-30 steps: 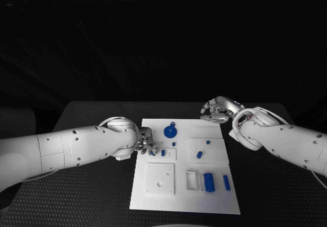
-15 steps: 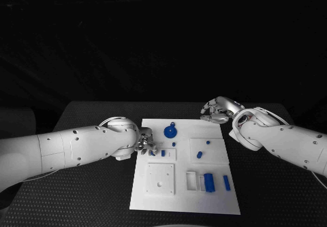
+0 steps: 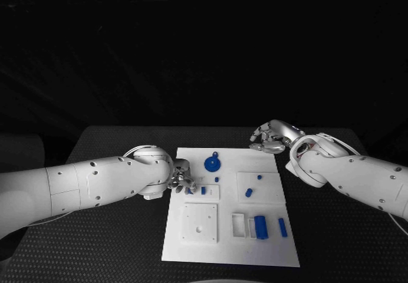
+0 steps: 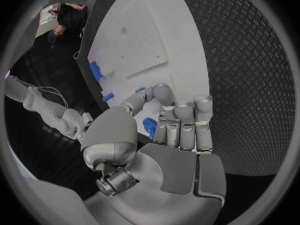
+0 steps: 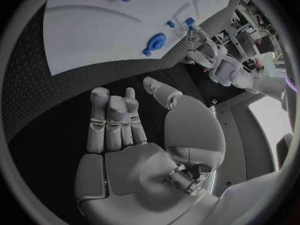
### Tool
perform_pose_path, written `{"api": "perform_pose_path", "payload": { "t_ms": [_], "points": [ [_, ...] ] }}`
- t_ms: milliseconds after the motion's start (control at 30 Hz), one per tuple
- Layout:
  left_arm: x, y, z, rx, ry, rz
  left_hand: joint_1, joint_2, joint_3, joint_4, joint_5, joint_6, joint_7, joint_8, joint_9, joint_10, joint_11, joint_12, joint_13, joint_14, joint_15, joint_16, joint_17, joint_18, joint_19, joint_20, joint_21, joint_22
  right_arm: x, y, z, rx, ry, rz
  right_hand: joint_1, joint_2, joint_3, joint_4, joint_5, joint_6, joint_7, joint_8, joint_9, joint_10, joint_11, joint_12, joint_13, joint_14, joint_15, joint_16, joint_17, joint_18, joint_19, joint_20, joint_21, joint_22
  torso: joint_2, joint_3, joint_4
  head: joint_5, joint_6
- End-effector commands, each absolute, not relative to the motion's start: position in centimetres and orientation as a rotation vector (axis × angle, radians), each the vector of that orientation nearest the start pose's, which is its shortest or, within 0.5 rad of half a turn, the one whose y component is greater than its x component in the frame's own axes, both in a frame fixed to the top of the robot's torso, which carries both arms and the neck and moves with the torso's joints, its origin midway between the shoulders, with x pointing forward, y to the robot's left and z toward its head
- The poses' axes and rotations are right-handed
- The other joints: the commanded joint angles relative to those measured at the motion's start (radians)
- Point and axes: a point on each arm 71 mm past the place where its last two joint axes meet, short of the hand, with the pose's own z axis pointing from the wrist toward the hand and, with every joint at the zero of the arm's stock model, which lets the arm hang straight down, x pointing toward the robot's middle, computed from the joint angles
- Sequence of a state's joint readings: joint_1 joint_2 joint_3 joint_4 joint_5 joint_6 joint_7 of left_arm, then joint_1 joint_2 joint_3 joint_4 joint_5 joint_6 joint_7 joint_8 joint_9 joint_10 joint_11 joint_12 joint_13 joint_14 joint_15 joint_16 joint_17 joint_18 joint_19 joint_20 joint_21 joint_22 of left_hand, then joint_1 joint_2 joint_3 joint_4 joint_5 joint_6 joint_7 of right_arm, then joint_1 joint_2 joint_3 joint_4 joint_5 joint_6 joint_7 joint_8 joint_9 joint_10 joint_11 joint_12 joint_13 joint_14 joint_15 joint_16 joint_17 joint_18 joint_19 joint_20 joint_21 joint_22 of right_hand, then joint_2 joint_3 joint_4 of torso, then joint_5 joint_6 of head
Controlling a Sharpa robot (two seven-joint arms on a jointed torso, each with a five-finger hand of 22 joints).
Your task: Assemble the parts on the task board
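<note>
The white task board (image 3: 267,247) lies in the middle of the table. My left hand (image 3: 180,180) is at its left edge. Its thumb and a finger pinch a small blue part (image 4: 142,90), and a second small blue part (image 3: 203,190) lies just beside it. My right hand (image 3: 272,137) hovers over the board's far right corner with its fingers curled in and nothing in them (image 5: 125,130). A round blue disc (image 3: 213,163) sits at the board's far end, between the two hands.
Two long blue parts (image 3: 261,227) stand side by side near the board's front right. A small blue peg (image 3: 249,192) lies on a raised plate at the right. A square white plate with a hole (image 3: 200,223) sits front left. Black table mat surrounds the board.
</note>
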State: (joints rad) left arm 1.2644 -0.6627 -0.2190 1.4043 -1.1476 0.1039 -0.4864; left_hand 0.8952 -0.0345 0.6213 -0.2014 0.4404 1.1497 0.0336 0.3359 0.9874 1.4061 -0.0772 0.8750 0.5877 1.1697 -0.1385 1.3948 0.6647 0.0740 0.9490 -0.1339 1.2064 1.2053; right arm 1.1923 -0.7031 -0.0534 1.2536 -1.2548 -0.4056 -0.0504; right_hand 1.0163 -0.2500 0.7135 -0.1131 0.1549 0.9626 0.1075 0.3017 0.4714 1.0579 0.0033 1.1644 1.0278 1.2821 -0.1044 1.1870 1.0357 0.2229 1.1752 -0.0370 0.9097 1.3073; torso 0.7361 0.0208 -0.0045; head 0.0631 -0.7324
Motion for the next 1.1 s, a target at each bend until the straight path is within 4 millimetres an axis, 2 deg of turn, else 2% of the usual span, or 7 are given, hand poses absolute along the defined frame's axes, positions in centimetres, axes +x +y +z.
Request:
{"api": "perform_pose_path", "payload": {
  "t_ms": [33,567,700,867,1000,1100],
  "points": [
    [47.60,16.71,-26.74,0.059,2.398,-0.318,0.025,0.017,0.059,-0.061,0.006,0.046,-0.036,0.006,0.001,0.010,-0.032,0.004,0.002,0.061,-0.066,0.007,0.001,0.018,0.007,-0.125,0.002,0.002,53.13,-21.21,-20.57,0.082,1.645,0.646,-0.009,0.000,-0.002,-0.002,0.007,-0.001,0.009,-0.004,-0.001,-0.006,0.001,-0.003,-0.001,-0.001,0.000,-0.006,0.000,0.039,0.003,-0.004,-0.007,0.015,0.001,-0.0006,-0.0002,0.000,0.000],
    [47.69,16.69,-26.73,0.053,2.398,-0.301,0.024,0.020,0.057,-0.056,0.002,0.046,-0.035,0.004,0.000,0.009,-0.031,0.005,0.002,0.061,-0.066,0.006,0.001,0.017,0.008,-0.124,0.002,0.002,53.14,-21.27,-20.58,0.082,1.645,0.645,-0.009,0.000,-0.002,-0.002,0.007,-0.001,0.009,-0.004,-0.001,-0.006,0.001,-0.003,-0.002,-0.001,0.000,-0.006,0.000,0.039,0.003,-0.004,-0.007,0.015,0.000,0.0000,-0.0002,-0.001,0.000],
    [47.75,16.54,-26.68,0.049,2.390,-0.303,0.016,0.028,0.051,-0.038,-0.044,0.039,-0.032,-0.003,-0.001,0.005,-0.028,0.003,0.000,0.057,-0.066,0.000,-0.002,0.017,0.007,-0.124,-0.002,0.002,53.13,-21.32,-20.56,0.083,1.644,0.644,-0.009,0.000,-0.002,-0.002,0.007,-0.001,0.009,-0.004,-0.001,-0.006,0.001,-0.003,-0.002,-0.001,0.000,-0.006,0.000,0.039,0.003,-0.004,-0.007,0.015,0.000,0.0003,0.0005,-0.002,-0.001],
    [47.95,16.43,-26.63,0.040,2.376,-0.303,0.006,0.025,0.047,-0.021,-0.072,0.032,-0.028,-0.011,-0.003,0.000,-0.023,-0.002,-0.001,0.052,-0.063,-0.007,-0.005,0.017,0.004,-0.124,-0.007,0.001,53.12,-21.28,-20.56,0.082,1.643,0.645,-0.009,0.000,-0.002,-0.003,0.007,-0.001,0.009,-0.004,-0.001,-0.006,0.001,-0.003,-0.002,-0.001,0.000,-0.006,0.000,0.039,0.003,-0.003,-0.007,0.015,0.000,0.0002,0.0007,-0.002,-0.001],
    [48.02,16.43,-26.62,0.038,2.373,-0.302,0.001,0.014,0.045,-0.010,-0.079,0.026,-0.025,-0.016,-0.004,-0.005,-0.020,-0.006,-0.002,0.048,-0.061,-0.013,-0.008,0.017,0.002,-0.123,-0.010,0.002,53.13,-21.35,-20.55,0.083,1.642,0.644,-0.009,0.000,-0.002,-0.003,0.007,-0.002,0.009,-0.004,-0.001,-0.006,0.001,-0.003,-0.002,-0.001,0.000,-0.006,0.000,0.039,0.003,-0.003,-0.007,0.015,0.000,0.0000,-0.0003,-0.002,-0.002],
    [48.08,16.41,-26.61,0.037,2.371,-0.303,-0.005,0.000,0.041,0.009,-0.114,0.024,-0.023,-0.021,-0.004,-0.009,-0.018,-0.010,-0.002,0.046,-0.059,-0.018,-0.010,0.017,0.000,-0.123,-0.014,0.002,53.13,-21.33,-20.56,0.083,1.642,0.644,-0.009,0.000,-0.002,-0.003,0.007,-0.002,0.010,-0.005,-0.002,-0.006,0.001,-0.003,-0.002,-0.001,0.000,-0.006,0.000,0.039,0.003,-0.003,-0.008,0.015,0.000,0.0002,-0.0004,-0.002,-0.001]
  ]
}}
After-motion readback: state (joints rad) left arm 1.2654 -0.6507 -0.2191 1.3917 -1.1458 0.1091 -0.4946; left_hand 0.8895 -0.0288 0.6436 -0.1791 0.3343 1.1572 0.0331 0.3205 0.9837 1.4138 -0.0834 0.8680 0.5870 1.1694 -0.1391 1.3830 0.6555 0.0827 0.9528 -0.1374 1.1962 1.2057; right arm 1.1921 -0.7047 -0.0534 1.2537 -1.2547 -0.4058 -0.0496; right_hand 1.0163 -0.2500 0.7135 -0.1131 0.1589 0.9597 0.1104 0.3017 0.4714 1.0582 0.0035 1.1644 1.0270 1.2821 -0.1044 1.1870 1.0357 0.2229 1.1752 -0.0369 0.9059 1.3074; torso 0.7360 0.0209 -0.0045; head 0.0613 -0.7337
